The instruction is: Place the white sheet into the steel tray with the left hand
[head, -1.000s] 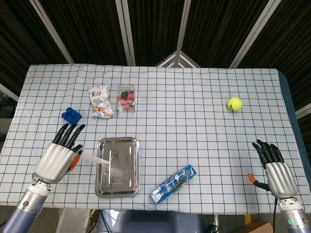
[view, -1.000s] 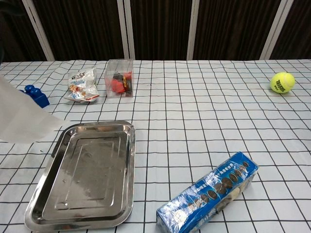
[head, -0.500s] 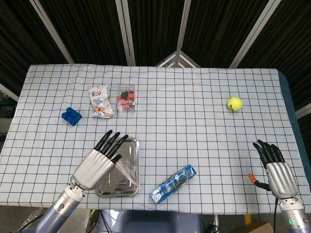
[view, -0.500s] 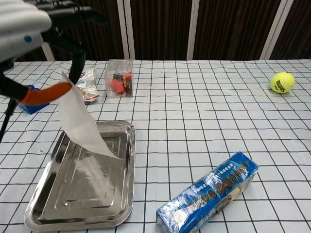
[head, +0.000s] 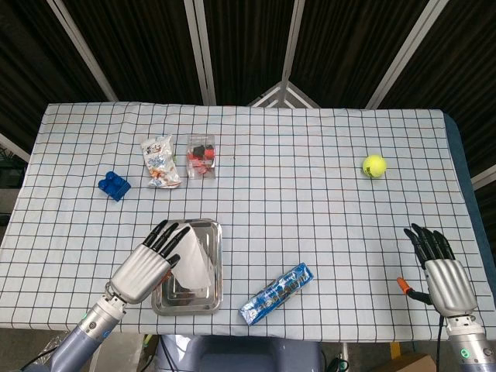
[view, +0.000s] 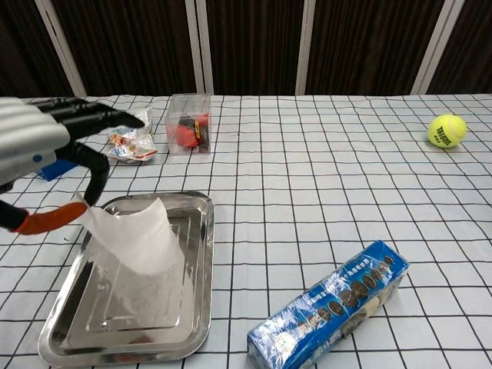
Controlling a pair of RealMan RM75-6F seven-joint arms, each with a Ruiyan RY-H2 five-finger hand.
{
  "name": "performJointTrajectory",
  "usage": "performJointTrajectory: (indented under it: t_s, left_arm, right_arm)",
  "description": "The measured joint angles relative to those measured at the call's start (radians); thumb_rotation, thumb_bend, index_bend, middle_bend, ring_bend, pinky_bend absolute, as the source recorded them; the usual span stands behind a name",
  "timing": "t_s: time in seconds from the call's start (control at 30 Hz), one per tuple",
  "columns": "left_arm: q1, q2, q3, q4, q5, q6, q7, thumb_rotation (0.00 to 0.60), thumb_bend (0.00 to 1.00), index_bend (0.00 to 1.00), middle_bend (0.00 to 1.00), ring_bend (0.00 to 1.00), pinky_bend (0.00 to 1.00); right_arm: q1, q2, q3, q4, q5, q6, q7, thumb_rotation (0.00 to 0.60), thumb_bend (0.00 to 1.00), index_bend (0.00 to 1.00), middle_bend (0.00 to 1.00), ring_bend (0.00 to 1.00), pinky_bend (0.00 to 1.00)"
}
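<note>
Over steel tray, left hand pinches white sheet by upper corner; sheet droops right of hand, lower edge just above tray floor. Right hand far off, fingers spread, holding nothing.

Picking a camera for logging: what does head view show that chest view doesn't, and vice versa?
Head view only: the right hand, open near the table's right edge, the whole left hand from above, and the full tablecloth.

Chest view only: the pinch itself, the white sheet caught at one corner by the left hand's fingertips, its lower part hanging over the steel tray.

Both: left hand, sheet, tray, blue cookie pack, tennis ball, clear box, snack bag, blue block.
</note>
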Motion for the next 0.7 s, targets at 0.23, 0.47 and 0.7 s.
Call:
performJointTrajectory:
  t_s: [0.23,0.47,0.7]
  left_arm:
    - [-0.019,0.014,0.072,0.095,0.033,-0.068,-0.071,0.600,0.50,0.52,0.01,0.00,0.00]
    - [-0.019,-0.015,0.098,0.163,0.054,-0.081,-0.069,0.600,0.47,0.50,0.01,0.00,0.00]
    - [0.006,-0.060,0.092,0.175,0.001,-0.072,-0.010,0.600,0.45,0.49,0.01,0.00,0.00]
  right_arm:
    - [-0.001,-0.001,0.000,0.001,-0.001,0.003,-0.002,0.600,0.31,0.00,0.00,0.00,0.00]
    - [-0.001,-0.002,0.000,0.001,-0.003,0.002,-0.002,0.600,0.31,0.00,0.00,0.00,0.00]
    - [0.000,-0.002,0.000,0.002,-0.004,0.002,-0.002,0.600,0.31,0.00,0.00,0.00,0.00]
